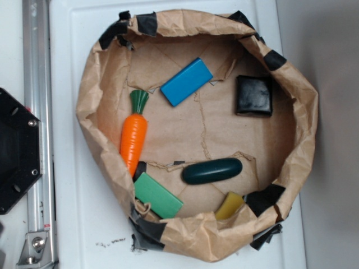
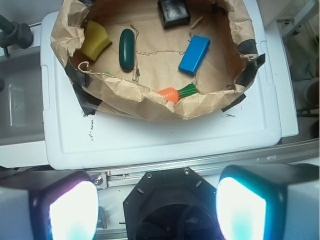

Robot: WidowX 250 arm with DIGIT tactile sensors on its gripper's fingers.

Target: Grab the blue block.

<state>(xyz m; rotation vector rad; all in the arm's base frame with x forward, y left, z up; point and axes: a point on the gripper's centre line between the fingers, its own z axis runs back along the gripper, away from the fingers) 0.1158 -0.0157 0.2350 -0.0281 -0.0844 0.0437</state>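
- Right now I see the blue block (image 1: 187,82) lying flat and diagonal on the floor of the paper bag nest (image 1: 90,112), toward its back, clear of its neighbours.
- Nearest it are the black block (image 1: 254,96) and the carrot (image 1: 133,138); further off lie the dark green oval (image 1: 212,171), green block (image 1: 157,195) and yellow piece (image 1: 230,205).
- My tool (image 2: 157,205) is spread wide and empty, well back from the nest over the table (image 2: 150,140), so I judge the reach hasn't begun.
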